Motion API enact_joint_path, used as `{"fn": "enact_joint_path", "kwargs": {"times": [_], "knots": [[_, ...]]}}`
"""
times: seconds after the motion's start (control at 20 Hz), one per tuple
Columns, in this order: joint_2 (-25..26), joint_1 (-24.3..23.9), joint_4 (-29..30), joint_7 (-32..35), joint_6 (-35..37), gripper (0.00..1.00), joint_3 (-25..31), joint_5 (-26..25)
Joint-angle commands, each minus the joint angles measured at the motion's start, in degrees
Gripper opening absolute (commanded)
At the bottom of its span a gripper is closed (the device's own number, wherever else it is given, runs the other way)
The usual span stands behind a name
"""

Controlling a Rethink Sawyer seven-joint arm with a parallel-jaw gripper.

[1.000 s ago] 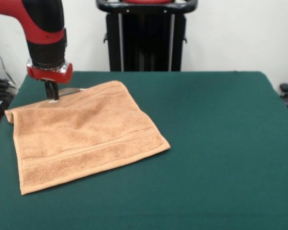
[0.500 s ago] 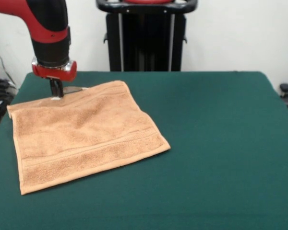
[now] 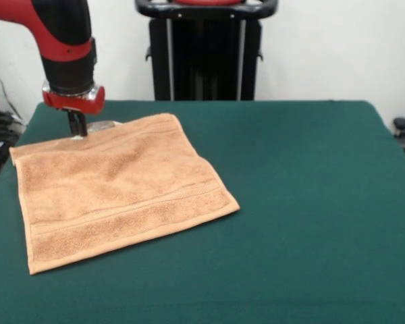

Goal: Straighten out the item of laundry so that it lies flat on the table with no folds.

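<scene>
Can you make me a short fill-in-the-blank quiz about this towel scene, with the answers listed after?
1. The towel lies on a table covered in dark ____ cloth.
2. The towel's colour is orange-____.
3. The gripper is at the towel's ____ edge, at the side away from the camera.
4. The arm above the gripper is ____ and black.

Missing words: green; tan; far; red
</scene>
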Motion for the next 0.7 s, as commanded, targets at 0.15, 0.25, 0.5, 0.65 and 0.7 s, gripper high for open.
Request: {"fn": "enact_joint_path", "kwargs": {"times": [0.15, 0.25, 0.5, 0.65, 0.7], "knots": [[3.3, 1.6, 3.1, -1.5, 3.6, 0.0, 4.3, -1.1], [2.7, 1.7, 4.8, -0.3, 2.9, 0.0, 3.8, -0.9], [1.6, 1.7, 8.2, 1.9, 1.5, 0.0, 3.1, -0.4], [1.1, 1.9, 9.3, 2.7, 0.8, 0.0, 2.8, -0.4], [1.3, 2.0, 9.5, 3.0, 0.4, 0.0, 2.7, -0.4]]}}
